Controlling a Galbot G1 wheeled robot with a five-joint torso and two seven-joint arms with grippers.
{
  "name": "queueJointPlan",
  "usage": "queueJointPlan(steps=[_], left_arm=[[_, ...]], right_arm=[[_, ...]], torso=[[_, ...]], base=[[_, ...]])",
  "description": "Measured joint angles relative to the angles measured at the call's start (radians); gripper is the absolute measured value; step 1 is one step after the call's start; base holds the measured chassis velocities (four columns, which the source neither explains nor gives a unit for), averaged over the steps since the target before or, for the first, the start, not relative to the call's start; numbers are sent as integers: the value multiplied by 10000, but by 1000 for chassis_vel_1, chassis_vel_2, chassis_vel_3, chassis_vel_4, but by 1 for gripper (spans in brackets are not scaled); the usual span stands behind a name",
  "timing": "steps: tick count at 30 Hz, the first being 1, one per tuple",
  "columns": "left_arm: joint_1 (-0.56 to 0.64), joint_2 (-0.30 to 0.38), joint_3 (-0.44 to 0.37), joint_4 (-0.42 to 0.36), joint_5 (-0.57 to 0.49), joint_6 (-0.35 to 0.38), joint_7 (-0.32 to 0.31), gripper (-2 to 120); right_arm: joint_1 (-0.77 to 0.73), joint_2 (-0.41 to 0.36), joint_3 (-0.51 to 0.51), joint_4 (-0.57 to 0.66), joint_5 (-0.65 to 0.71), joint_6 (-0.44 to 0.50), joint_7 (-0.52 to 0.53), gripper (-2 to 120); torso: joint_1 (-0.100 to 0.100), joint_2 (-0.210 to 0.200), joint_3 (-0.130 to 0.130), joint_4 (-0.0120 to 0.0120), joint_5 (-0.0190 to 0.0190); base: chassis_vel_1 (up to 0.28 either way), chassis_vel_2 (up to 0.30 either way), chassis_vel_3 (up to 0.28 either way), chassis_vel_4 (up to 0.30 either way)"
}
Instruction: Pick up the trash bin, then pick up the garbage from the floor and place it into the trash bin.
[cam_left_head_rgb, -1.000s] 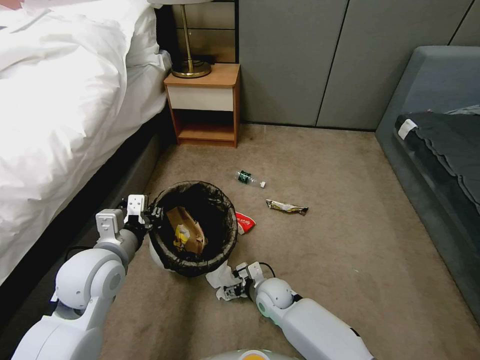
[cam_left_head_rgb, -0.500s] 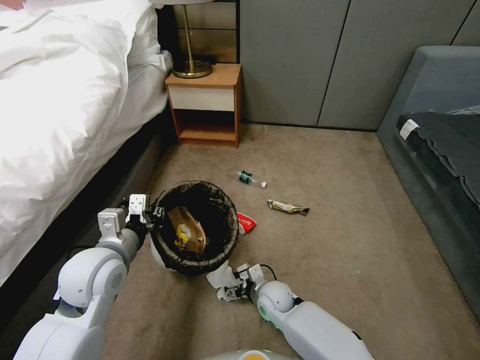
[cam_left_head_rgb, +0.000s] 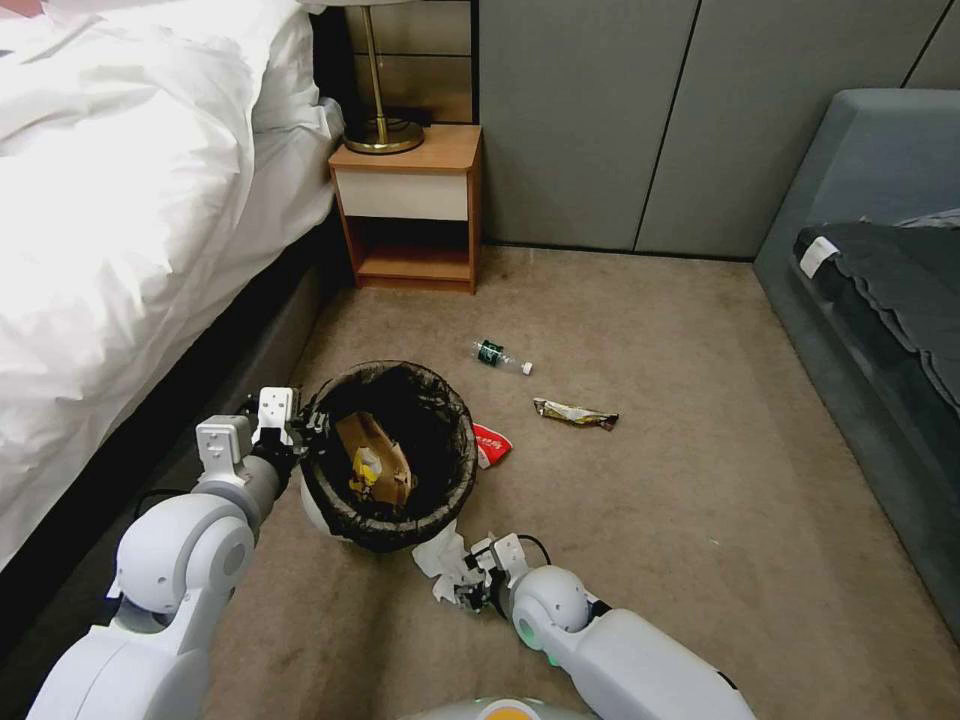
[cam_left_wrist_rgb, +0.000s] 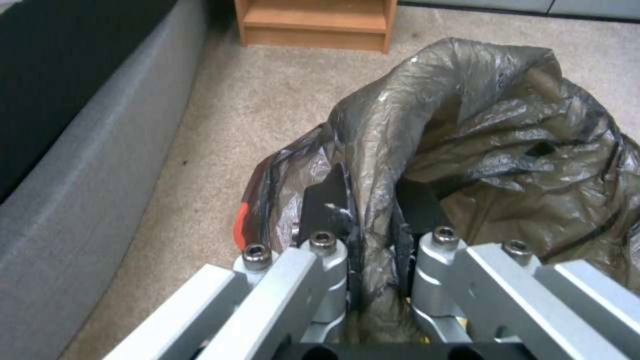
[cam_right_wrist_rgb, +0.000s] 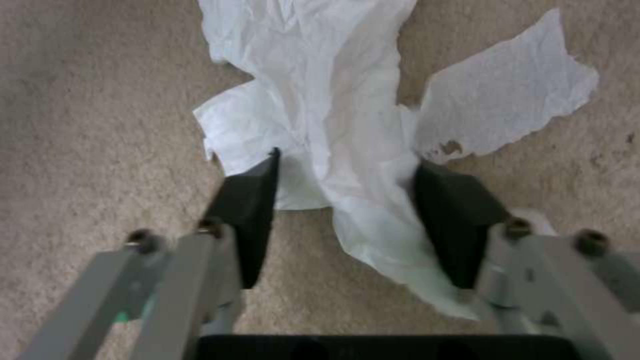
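My left gripper (cam_left_head_rgb: 303, 425) is shut on the near-left rim of the trash bin (cam_left_head_rgb: 463, 450), a round white bin with a dark liner. In the left wrist view, my left gripper (cam_left_wrist_rgb: 370, 205) pinches the brownish liner (cam_left_wrist_rgb: 493, 125). A tan paper bag (cam_left_head_rgb: 375, 450) and a yellow wrapper (cam_left_head_rgb: 360, 472) lie inside. My right gripper (cam_left_head_rgb: 464, 588) is low over the carpet, open. It straddles a crumpled white tissue (cam_left_head_rgb: 440, 555), and in the right wrist view the tissue (cam_right_wrist_rgb: 333, 100) sits between the dark pads (cam_right_wrist_rgb: 250, 200) of my right gripper (cam_right_wrist_rgb: 347, 160). Other garbage lies on the floor: a red packet (cam_left_head_rgb: 491, 443), a small bottle (cam_left_head_rgb: 500, 357) and an olive wrapper (cam_left_head_rgb: 575, 413).
A bed with white bedding (cam_left_head_rgb: 120, 200) runs along the left, its dark base close beside the bin. A wooden nightstand (cam_left_head_rgb: 410, 205) with a brass lamp (cam_left_head_rgb: 380, 130) stands at the back. A grey sofa (cam_left_head_rgb: 880, 300) lines the right. Open carpet lies between them.
My right gripper has slid a little nearer to me along the tissue. The left gripper and the bin have stayed put.
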Motion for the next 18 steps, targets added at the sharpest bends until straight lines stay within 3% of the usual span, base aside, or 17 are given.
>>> queueJointPlan(steps=[12, 18], left_arm=[[3, -28, 13, 21, 57, 0, 21, 6], [23, -51, 22, 31, 87, 0, 23, 6]], right_arm=[[97, -1, 72, -87, -43, 81, -50, 1], [95, -18, 124, -95, -67, 113, -85, 0]], torso=[[0, 0, -2, -2, -2], [0, 1, -3, -2, -2]], base=[[0, 0, 0, 0], [0, 0, 0, 0]])
